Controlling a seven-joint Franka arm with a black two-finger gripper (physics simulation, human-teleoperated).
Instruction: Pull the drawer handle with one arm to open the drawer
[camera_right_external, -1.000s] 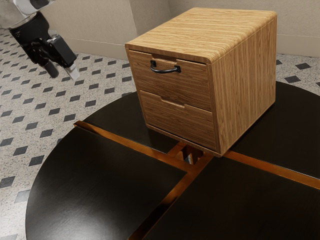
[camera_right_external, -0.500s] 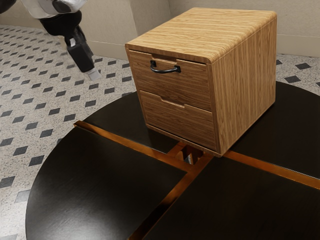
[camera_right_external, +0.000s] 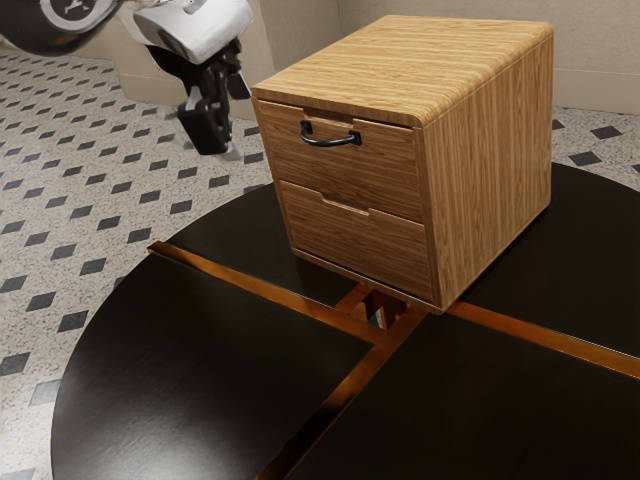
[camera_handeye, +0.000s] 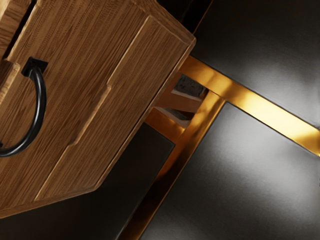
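Observation:
A wooden two-drawer cabinet (camera_right_external: 470, 150) stands on the round black table (camera_right_external: 190, 380). Its top drawer (camera_right_external: 375, 170) carries a black curved handle (camera_right_external: 330, 138) and sits flush with the cabinet front. My gripper (camera_right_external: 212, 140) hangs beside the cabinet, toward the exterior view's left of the handle and about level with it, open and holding nothing. It touches neither the drawer nor the handle. In the wrist view the handle (camera_handeye: 29, 117) arcs across the top drawer front, and the lower drawer (camera_handeye: 115, 95) with its recessed grip lies beside it.
Brass strips (camera_right_external: 260, 290) cross the black tabletop and meet under the cabinet's front corner (camera_handeye: 195, 115). Tiled floor (camera_right_external: 70, 200) lies beyond the table edge under my hand. A pale wall (camera_right_external: 290, 30) stands behind the cabinet.
My arm has swung toward the exterior view's right, from far off over the floor to close beside the cabinet's front. The hand has turned so its fingers point downward. The drawer has not moved.

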